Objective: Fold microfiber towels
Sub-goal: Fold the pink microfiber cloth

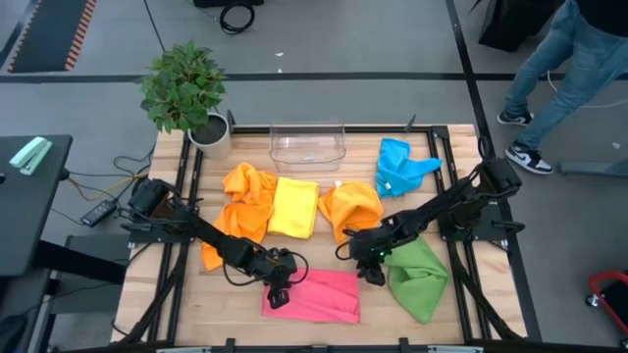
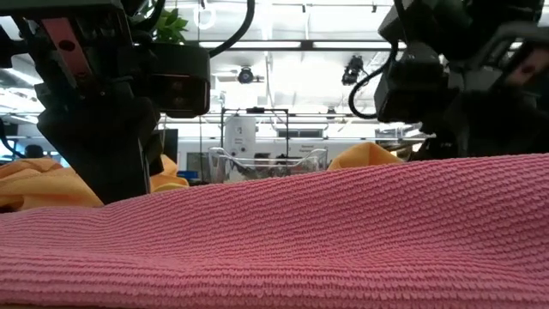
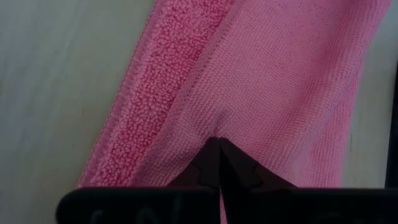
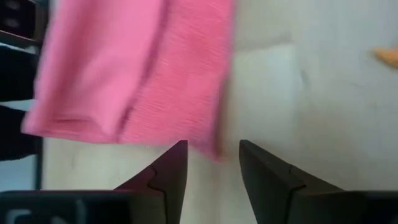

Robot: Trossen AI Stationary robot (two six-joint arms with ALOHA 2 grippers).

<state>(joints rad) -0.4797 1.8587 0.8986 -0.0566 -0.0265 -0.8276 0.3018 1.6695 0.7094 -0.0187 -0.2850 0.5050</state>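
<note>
While the folded pink microfiber towel lies at the wooden tabletop's front, its left edge is pinched by the left pincer; the right pincer is parted, empty, beside the crumpled green towel. The clear plastic bin at the back appears empty.

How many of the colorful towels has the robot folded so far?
One looks finished, the yellow one. The pink towel is doubled over, with the left claw pinched shut on its edge and the right claw open beside it. The two orange, blue and green towels lie crumpled, waiting.
</note>
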